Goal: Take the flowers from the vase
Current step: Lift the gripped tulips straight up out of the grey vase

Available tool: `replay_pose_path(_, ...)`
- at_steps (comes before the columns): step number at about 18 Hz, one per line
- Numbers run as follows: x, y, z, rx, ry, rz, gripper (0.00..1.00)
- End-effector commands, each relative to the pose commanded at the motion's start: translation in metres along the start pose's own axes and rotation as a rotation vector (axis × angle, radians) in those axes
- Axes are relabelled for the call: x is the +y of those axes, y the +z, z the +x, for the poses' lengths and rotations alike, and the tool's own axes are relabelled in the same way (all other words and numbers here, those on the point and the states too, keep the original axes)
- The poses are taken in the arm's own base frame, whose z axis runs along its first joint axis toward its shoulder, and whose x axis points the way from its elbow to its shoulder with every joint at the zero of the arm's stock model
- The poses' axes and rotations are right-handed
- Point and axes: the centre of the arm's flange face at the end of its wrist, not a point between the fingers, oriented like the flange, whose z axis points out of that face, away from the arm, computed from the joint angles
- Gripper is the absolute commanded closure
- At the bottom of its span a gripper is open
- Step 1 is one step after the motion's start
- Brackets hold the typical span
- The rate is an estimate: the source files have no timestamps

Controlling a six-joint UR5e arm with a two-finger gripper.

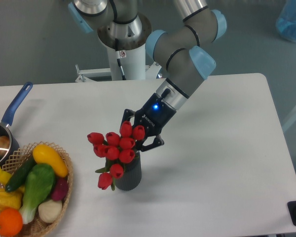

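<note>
**One bunch of red flowers, and my gripper is right behind it**

One small sticker sits on the white post [123,54] behind the table, but I cannot read it. There is pale writing on the black gripper [134,134] too, and it says ROBOTIQ. A blue light glows on the gripper's wrist.

The flowers [114,149] are red buds with green leaves. They stand in the vase [129,177], which is short, dark grey and round. The vase stands on the white table [222,148], near the middle. The buds lean a little to the left, out over the rim.

My gripper is at the top right of the bunch, touching or nearly touching the buds. The buds hide the fingertips, so I cannot tell if it is gripping the flowers or not.

On the left is a wicker basket [64,190]. In it I see yellow, green, purple, white and orange toy food. Behind it is a metal saucepan [1,138] with a blue handle. Something pale is inside it.
</note>
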Motion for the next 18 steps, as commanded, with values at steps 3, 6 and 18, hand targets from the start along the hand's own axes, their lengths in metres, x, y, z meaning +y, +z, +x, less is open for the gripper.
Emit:
replay_pose_path(3,-0.002,-0.002,0.0,0.001,-0.003,0.017,0.65)
replay_pose_path(6,-0.005,-0.005,0.001,-0.004,-0.001,0.024,0.66)
replay_pose_path(18,-0.042,-0.033,0.005,-0.025,-0.01,0.117,0.66)
